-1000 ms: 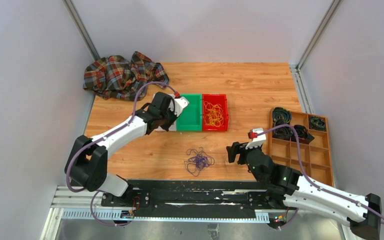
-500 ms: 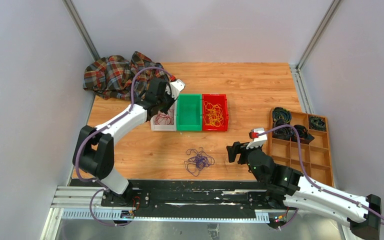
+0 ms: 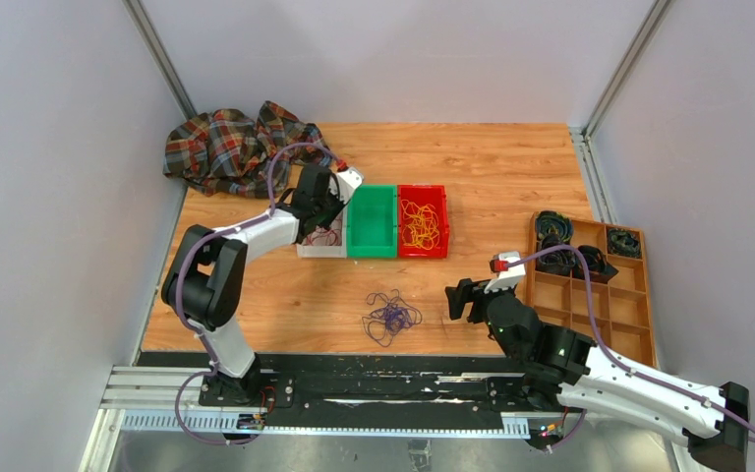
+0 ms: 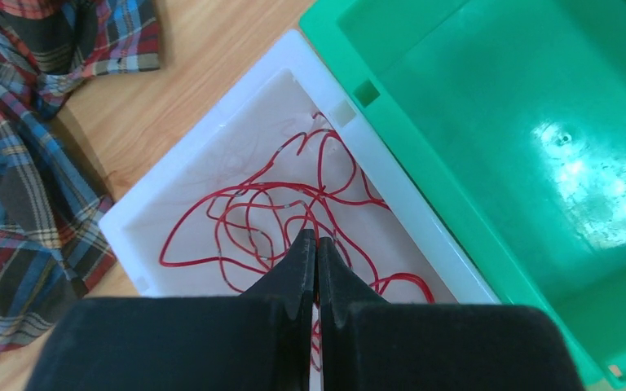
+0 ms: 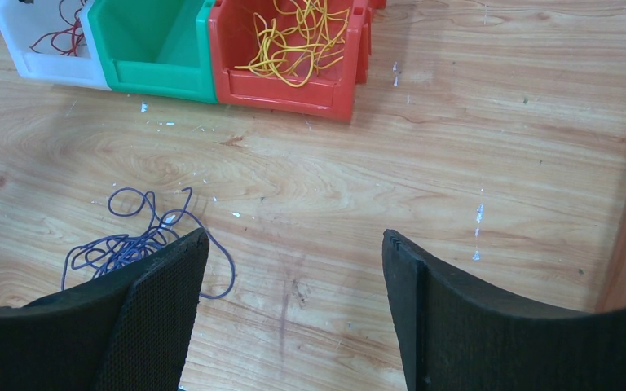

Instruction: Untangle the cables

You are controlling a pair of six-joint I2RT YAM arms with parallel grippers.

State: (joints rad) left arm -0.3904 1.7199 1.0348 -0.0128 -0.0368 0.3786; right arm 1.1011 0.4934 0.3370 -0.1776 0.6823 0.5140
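Note:
A tangle of dark red cable (image 4: 253, 204) lies in the white bin (image 4: 200, 134). My left gripper (image 4: 316, 238) hovers over it, shut; one red strand runs up to the fingertips, and I cannot tell whether it is pinched. In the top view the left gripper (image 3: 322, 218) is at the white bin's far end. Yellow cable (image 3: 420, 224) fills the red bin (image 3: 442, 221). The purple cable (image 3: 390, 317) lies bunched on the table; it also shows low on the left in the right wrist view, purple cable (image 5: 130, 244). My right gripper (image 5: 296, 236) is open to its right, holding nothing.
A green bin (image 3: 372, 221) stands between the white and red ones. A plaid cloth (image 3: 226, 147) is heaped at the back left, close to the left arm. A wooden compartment tray (image 3: 590, 295) with black coiled rings sits at the right edge.
The left arm has swung back over the white bin toward its far end, and its jaws have closed. The right arm and the purple cable have not moved.

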